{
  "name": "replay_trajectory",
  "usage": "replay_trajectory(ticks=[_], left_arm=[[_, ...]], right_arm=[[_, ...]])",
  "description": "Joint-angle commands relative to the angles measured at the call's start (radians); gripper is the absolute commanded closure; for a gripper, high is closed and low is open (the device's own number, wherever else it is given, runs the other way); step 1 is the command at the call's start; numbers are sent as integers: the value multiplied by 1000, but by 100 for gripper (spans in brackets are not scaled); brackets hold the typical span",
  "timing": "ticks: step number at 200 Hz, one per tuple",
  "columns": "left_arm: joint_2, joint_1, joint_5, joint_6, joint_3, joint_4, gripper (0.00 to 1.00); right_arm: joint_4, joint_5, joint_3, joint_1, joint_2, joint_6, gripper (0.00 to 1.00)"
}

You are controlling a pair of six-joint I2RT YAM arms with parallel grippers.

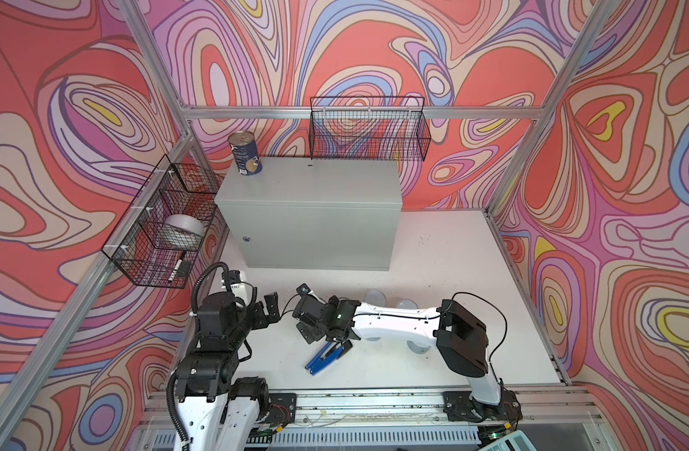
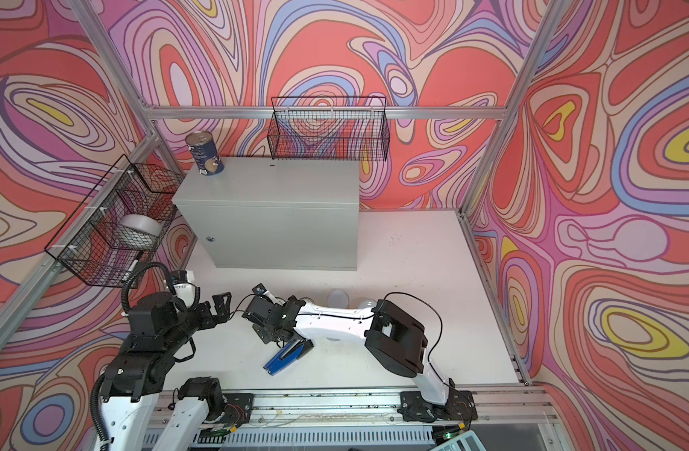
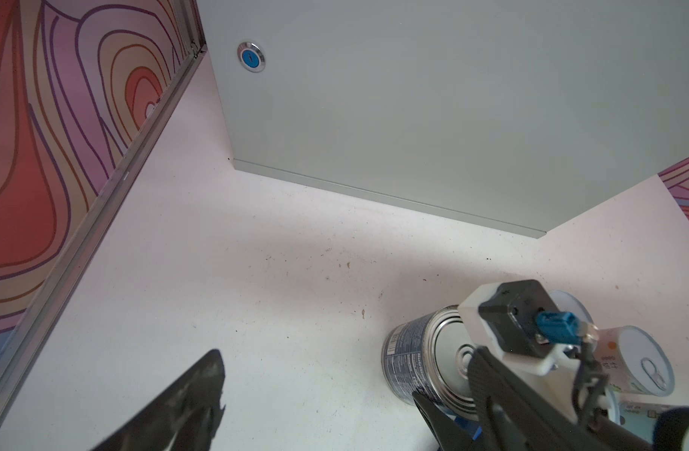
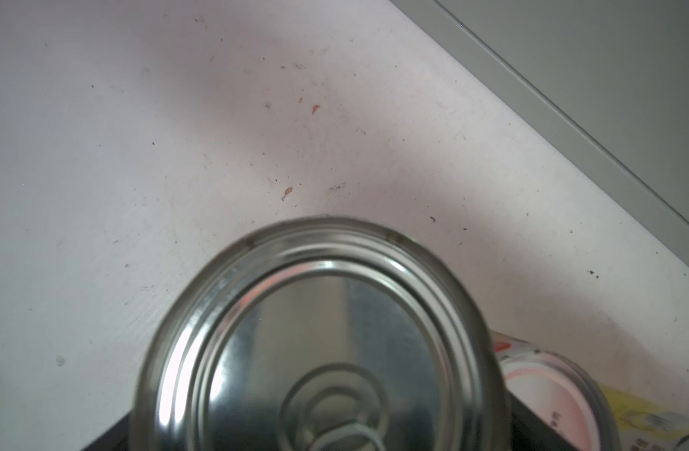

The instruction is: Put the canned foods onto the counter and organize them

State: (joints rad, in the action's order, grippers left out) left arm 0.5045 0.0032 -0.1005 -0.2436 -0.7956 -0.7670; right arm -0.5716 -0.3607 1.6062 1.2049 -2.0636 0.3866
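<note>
Cans sit in two places: one blue can (image 1: 245, 155) stands upright on the back left corner of the counter (image 1: 307, 218), and the others I can see are down on the table (image 1: 452, 254) in front of it. A second blue can (image 3: 413, 363) stands on the table, its silver top filling my right wrist view; in both top views my own arm hides it. My right gripper (image 1: 303, 324) is down over this can, its fingers spread wide to either side, though I cannot tell whether they touch its wall. Close beside it is a white-lidded can (image 3: 644, 371) showing its pull tab, and in a top view two white lids (image 1: 374, 298) peek out behind my right forearm. A stapler (image 1: 323, 357) lies on the table just under my right wrist. My left gripper (image 1: 272, 312) hovers above the table facing the right one, fingers spread and holding nothing. On the left wall a basket (image 1: 159, 218) holds a white bowl (image 1: 184, 232), and a second basket (image 1: 368, 129) hangs behind the counter.
</note>
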Motion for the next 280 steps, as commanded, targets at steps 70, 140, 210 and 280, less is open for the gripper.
replay_trajectory(ticks=[70,140,210,280], left_arm=[[13,-3,-2,-5,4,-7,0],[-1,-3,28,-11,5,-11,0],[-9,-3,-25,-39,-1,16,0],[0,-3,-139,-177,20,112,0]], right_arm=[[33,33,6,-22,-21,6,16],[96,55,-4,-47,-16,-28,26],[116,81,-30,-72,15,-24,35],[130,179,-86,-148,104,-12,35]])
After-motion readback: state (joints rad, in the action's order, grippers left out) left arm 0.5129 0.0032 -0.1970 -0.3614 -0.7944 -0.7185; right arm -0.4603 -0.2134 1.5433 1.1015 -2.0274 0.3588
